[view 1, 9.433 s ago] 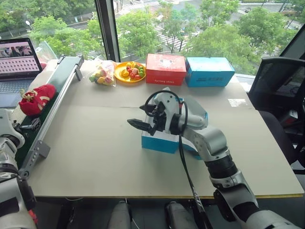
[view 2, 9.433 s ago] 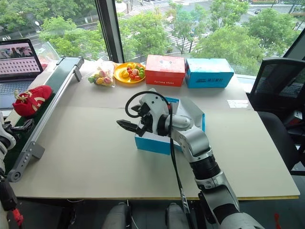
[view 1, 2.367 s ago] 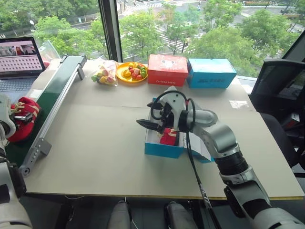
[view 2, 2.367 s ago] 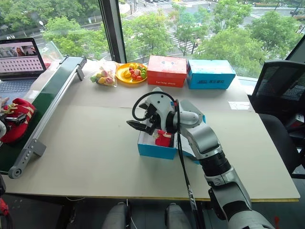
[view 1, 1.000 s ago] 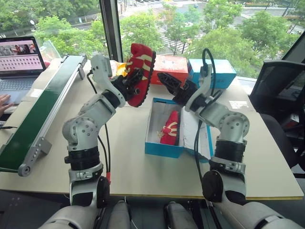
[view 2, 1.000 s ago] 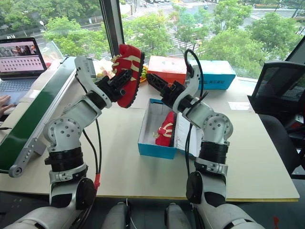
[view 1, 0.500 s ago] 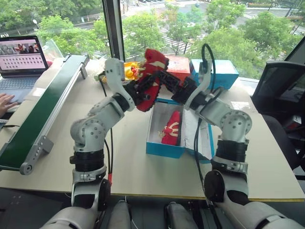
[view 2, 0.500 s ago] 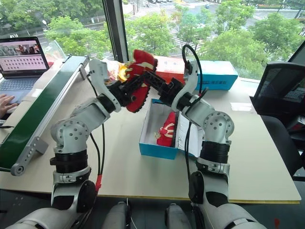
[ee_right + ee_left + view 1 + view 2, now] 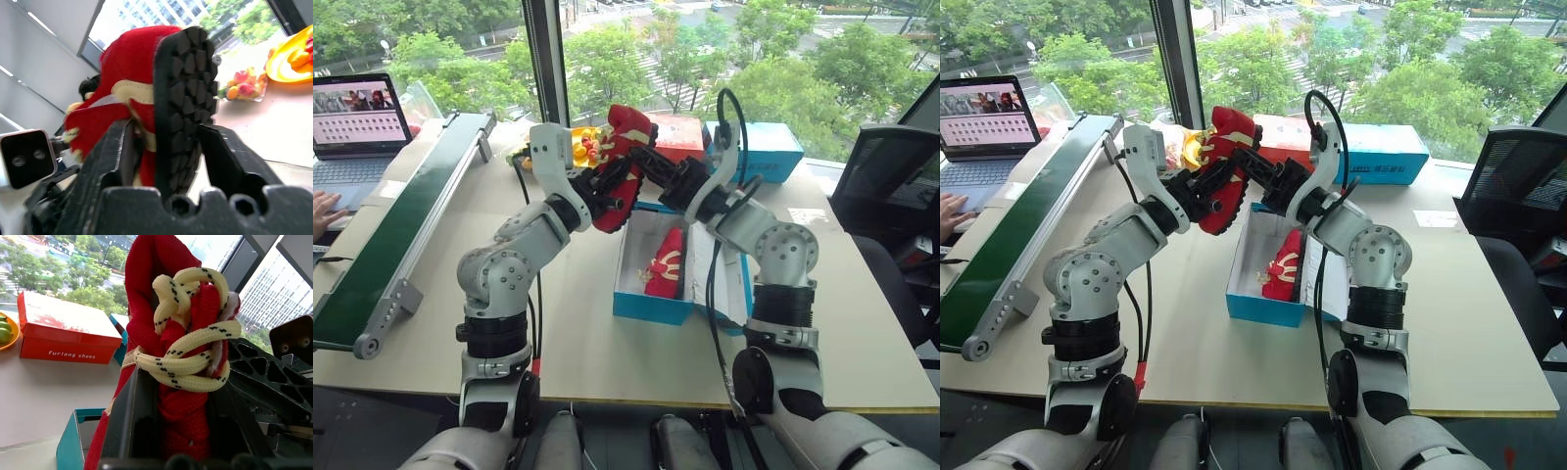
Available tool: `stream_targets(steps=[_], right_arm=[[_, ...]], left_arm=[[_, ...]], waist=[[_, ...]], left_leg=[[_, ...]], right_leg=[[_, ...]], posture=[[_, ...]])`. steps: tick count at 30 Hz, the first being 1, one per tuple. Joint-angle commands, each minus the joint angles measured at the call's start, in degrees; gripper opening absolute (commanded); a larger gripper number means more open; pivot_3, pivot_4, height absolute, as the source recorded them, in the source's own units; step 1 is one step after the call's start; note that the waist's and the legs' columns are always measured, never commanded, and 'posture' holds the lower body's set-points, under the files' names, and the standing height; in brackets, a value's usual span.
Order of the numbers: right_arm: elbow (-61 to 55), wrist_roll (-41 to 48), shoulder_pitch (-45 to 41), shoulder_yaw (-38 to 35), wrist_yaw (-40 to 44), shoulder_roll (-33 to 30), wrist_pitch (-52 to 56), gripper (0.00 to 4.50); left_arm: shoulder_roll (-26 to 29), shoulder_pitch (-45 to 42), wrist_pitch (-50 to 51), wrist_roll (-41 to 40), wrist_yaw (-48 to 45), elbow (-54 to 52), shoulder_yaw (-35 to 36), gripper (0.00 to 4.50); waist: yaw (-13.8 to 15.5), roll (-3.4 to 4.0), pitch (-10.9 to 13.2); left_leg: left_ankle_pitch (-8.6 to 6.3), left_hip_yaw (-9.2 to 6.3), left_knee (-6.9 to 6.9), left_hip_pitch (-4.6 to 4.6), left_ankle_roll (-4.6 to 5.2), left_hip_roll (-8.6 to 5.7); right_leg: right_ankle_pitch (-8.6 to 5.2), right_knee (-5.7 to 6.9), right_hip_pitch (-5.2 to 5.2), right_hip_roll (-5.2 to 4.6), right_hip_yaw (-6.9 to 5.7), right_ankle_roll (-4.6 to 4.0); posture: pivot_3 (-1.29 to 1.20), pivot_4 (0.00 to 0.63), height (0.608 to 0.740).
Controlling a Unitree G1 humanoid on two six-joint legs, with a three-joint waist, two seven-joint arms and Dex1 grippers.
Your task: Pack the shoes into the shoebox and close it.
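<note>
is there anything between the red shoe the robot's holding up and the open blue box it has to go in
Nothing visible blocks it. The raised shoe hangs just above the open shoebox, between the left gripper and right gripper. The other shoe lies along one side inside, leaving white floor free beside it.

Both head cameras look forward and down from above the raised arms, taking in the table (image 9: pixel 558 323) below the claws and the window beyond. Each wrist camera peers along its own fingers, very near the red shoe (image 9: pixel 168 333), which all views share.
</note>
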Motion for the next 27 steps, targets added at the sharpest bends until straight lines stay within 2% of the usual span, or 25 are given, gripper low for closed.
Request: stream_targets(steps=[1, 4, 5, 8, 12, 20, 27], right_arm=[[-1.36, -1.43, -2.5, 0.75, -0.42, -0.86, -3.1, 0.38], [-1.59, -3.71, -2.83, 2.22, -0.96, -1.61, -3.7, 0.36], [-2.08, -5.02, -2.9, 3.48, -0.96, -2.38, -3.4, 0.35], [-3.0, -9.49, -3.14, 7.67, -1.93, -4.78, -1.83, 0.35], [-3.21, -13.77, -2.3, 11.76, -1.84, -7.06, -0.85, 0.35], [-3.82, -16.06, -0.97, 12.91, -3.02, -7.64, 2.94, 0.35], [-7.98, -14.47, 0.87, 11.23, -5.98, -5.96, 9.67, 0.35]], left_arm=[[5.07, -0.32, 1.39, -2.04, -4.5, -3.85, -0.08, 3.31], [12.49, 0.92, 3.03, -3.2, -9.79, -3.55, 1.42, 4.34], [15.46, 1.61, 3.05, -2.7, -11.44, -3.07, 1.72, 4.5], [24.67, 4.38, 1.95, 0.45, -16.41, -0.72, 2.07, 4.5], [31.38, 7.32, -0.08, 3.83, -20.2, 2.66, 2.1, 4.5], [31.82, 9.05, -1.43, 5.87, -22.34, 3.05, 1.28, 4.5], [31.23, 8.94, -1.97, 7.4, -23.03, 4.18, 0.54, 4.5]], waist=[[-0.11, 0.01, 0.0], [-1.08, 0.08, 0.03], [-1.37, 0.12, 0.05], [-1.85, 0.17, 0.08], [-1.77, 0.2, 0.1], [-1.16, 0.21, 0.11], [-1.41, 0.21, 0.11]], left_leg=[[0.0, 0.0, 0.0, 0.0, 0.0, 0.0], [0.0, -0.01, -0.09, 0.09, 0.0, 0.01], [0.0, -0.01, -0.12, 0.12, 0.0, 0.01], [0.0, -0.01, -0.13, 0.11, 0.0, 0.01], [0.0, -0.01, -0.18, 0.11, 0.0, 0.01], [-0.01, 0.0, -0.18, -0.05, -0.01, 0.02], [-0.01, 0.0, -0.2, -0.08, -0.01, 0.02]], right_leg=[[0.0, 0.0, 0.0, 0.0, 0.0, 0.0], [0.0, 0.06, -0.01, 0.03, 0.03, -0.01], [0.0, 0.06, -0.01, 0.04, 0.03, -0.01], [-0.01, 0.02, -0.02, 0.02, 0.03, -0.02], [-0.04, 0.02, -0.05, 0.02, 0.03, -0.05], [-0.04, -0.06, -0.14, -0.01, -0.03, -0.05], [-0.04, -0.03, -0.2, 0.0, -0.02, -0.06]], posture=[[0.0, 0.15, 0.74], [0.0, 0.15, 0.74], [0.0, 0.15, 0.74], [0.0, 0.15, 0.74], [0.0, 0.15, 0.74], [0.0, 0.15, 0.74], [0.0, 0.15, 0.74]])
